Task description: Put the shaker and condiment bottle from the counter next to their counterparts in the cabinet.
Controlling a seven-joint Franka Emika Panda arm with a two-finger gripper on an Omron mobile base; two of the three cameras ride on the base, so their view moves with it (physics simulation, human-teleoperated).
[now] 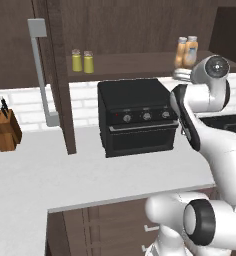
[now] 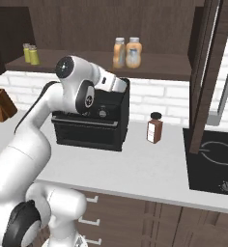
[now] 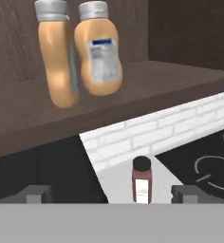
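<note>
Orange, the two condiment bottles [image 3: 80, 52] stand touching on the cabinet shelf [image 3: 147, 83], and two yellow-green shakers [image 1: 82, 61] stand together at its other end, so the task looks finished. The gripper [image 3: 109, 192] hangs wide open and empty just below the shelf. Pulling back carelessly could clip the shelf edge, the black oven [image 2: 94, 120] beneath, or the dark jar [image 2: 154, 128] on the table [image 2: 149, 169].

Knife block [image 2: 1, 106] cut by the frame edge; stovetop [image 2: 215, 159] cropped at the right edge.
</note>
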